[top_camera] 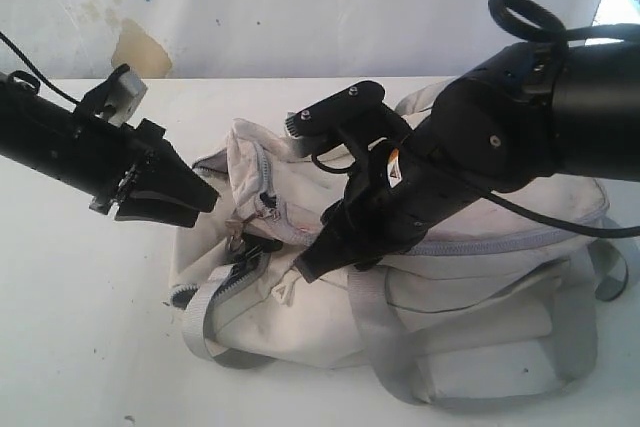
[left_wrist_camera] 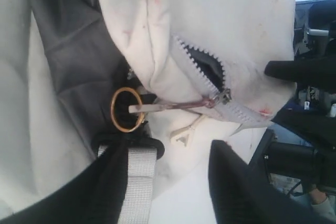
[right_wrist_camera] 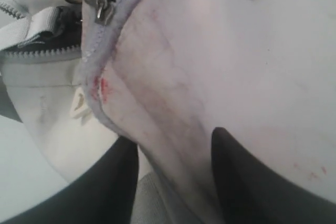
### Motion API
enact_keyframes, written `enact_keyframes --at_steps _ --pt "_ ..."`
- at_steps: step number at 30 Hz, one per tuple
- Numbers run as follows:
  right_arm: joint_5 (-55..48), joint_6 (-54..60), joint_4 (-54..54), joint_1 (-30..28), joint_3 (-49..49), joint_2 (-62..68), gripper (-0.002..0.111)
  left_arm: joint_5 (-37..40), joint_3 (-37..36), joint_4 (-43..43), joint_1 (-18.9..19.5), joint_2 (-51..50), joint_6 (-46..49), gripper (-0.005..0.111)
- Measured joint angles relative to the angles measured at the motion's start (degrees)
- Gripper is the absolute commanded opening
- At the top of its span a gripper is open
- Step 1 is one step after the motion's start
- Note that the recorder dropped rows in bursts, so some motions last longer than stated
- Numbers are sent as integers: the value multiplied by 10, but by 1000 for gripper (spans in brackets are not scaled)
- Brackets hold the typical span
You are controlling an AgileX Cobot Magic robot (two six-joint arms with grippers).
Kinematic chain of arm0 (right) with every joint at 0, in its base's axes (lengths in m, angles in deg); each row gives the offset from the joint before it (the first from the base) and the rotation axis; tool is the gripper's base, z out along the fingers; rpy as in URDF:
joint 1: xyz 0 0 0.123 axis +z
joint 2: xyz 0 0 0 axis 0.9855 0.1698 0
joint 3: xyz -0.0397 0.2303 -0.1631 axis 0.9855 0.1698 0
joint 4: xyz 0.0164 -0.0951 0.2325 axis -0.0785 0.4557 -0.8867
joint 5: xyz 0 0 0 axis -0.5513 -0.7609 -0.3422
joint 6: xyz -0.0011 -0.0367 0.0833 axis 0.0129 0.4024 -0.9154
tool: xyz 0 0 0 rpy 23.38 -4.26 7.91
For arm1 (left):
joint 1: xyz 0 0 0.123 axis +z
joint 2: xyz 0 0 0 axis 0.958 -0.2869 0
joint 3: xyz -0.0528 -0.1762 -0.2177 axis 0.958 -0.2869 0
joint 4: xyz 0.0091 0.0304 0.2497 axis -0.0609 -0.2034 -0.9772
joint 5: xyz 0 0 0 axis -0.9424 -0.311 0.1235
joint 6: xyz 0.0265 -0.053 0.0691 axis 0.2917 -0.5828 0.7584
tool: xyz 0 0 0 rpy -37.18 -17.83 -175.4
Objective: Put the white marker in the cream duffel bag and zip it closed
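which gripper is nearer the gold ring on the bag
Left. The left gripper is beside the gold ring at the open end of the cream duffel bag; the right gripper is farther off, over fabric past the zipper slider.

No legible text anywhere; arm sticker unreadable.

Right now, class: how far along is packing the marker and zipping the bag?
Done: no white marker in sight, so probably inside the cream duffel bag; zip mostly shut. In hand: nothing; left claw and right claw open. Left: gap by the slider.
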Motion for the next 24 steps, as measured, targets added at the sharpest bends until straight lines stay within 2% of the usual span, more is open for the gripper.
enact_keyframes --at_steps 5,11,20,24 --pt "0 -17 0 0 0 -14 43 -1 -22 13 0 0 50 50" --pt "19 -21 0 0 0 -32 43 -2 -54 73 0 0 197 50" --pt "26 -21 0 0 0 -36 43 -95 -93 108 -2 0 409 50" --pt "30 -21 0 0 0 -36 43 -116 -107 132 -22 0 476 50"
